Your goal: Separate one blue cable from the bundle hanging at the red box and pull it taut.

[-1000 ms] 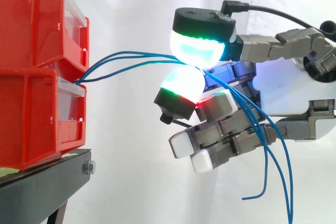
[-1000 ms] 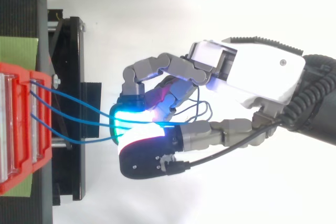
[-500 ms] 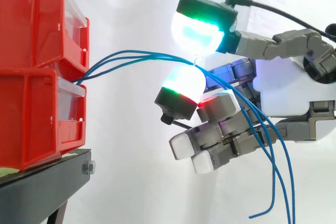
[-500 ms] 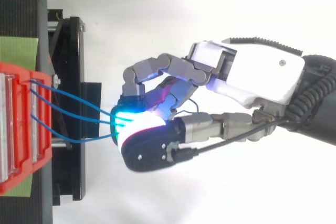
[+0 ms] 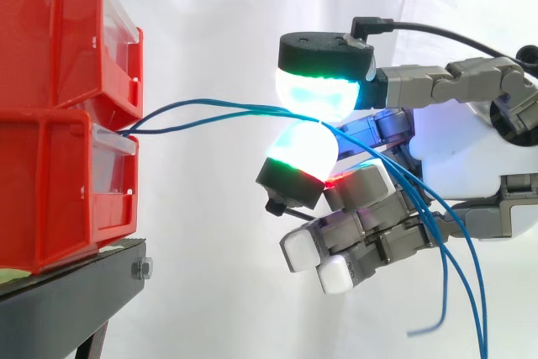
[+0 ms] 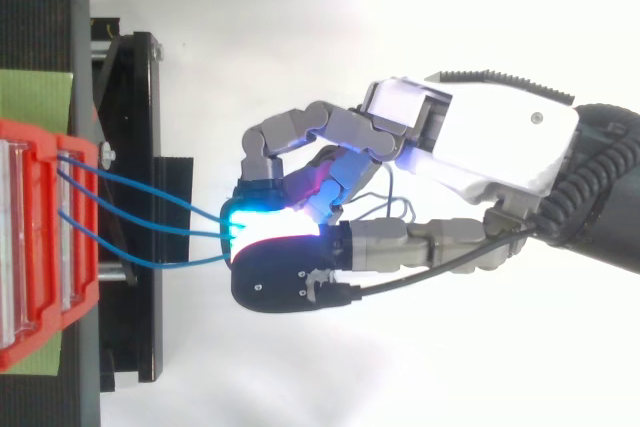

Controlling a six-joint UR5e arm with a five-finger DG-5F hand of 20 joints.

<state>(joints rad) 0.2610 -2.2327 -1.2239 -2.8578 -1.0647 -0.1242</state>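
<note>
Robot hand grips blue cables btw two glowing pads, right of red bins. All 3 cables run from the gap btw upper & lower bin into the pinch, gently curved. Loose ends hang below the hand. Bins sit on black stand.
</note>
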